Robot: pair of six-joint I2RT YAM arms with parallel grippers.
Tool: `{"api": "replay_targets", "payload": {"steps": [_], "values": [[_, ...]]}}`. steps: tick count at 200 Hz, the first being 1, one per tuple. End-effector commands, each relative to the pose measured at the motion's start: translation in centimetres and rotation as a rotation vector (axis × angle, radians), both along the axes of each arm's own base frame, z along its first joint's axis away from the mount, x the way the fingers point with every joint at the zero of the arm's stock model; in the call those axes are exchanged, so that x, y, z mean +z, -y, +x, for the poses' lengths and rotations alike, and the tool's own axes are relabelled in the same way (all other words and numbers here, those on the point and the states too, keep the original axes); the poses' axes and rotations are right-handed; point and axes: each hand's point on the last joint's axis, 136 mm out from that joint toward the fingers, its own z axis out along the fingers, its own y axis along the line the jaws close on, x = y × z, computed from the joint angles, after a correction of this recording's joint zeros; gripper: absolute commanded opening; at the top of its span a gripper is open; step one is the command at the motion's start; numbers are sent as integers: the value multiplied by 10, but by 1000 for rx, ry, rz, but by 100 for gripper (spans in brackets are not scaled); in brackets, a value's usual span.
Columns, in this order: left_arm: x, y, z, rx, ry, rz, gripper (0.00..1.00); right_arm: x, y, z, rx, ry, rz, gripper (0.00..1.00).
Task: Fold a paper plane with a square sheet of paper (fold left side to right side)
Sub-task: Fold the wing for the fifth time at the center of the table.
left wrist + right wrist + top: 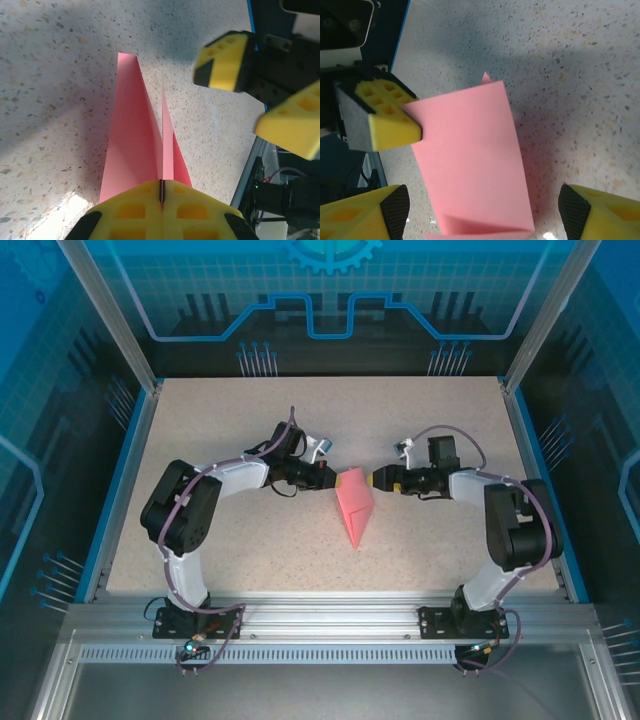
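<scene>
Holding anything, the left gripper (161,192)?
— Yes. Its jaws are pressed together on the far end of the pink paper (356,505), which sits folded to a point in the middle of the desk (250,430).
— And the right gripper (482,215)?
— Jaws apart, just beside the paper, gripping nothing. I'd have it take the free edge squarely, while the left one anchors, so the halves meet along the centre crease before pressing.

light: bright, even | shadows: soft | glare: faint | blur: perhaps foreground
</scene>
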Motion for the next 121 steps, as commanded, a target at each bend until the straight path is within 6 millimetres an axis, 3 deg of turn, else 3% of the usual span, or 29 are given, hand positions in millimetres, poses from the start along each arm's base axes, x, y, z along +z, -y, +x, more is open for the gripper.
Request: {"api": "replay_targets", "payload": {"steps": [1, 14, 23, 60, 91, 121], "values": [[11, 5, -6, -68, 52, -52, 0, 9, -11, 14, 57, 56, 60, 79], [10, 6, -6, -71, 51, -56, 0, 0, -15, 11, 73, 21, 71, 76], [9, 6, -6, -71, 51, -58, 0, 5, -19, 19, 87, 37, 85, 74], [7, 7, -6, -75, 43, -63, 0, -3, -33, 11, 146, -4, 123, 69], [5, 6, -5, -74, 42, -55, 0, -8, -33, 5, 157, -30, 120, 59], [2, 5, -6, -76, 38, -47, 0, -1, -30, 3, 155, -15, 107, 49]]}}
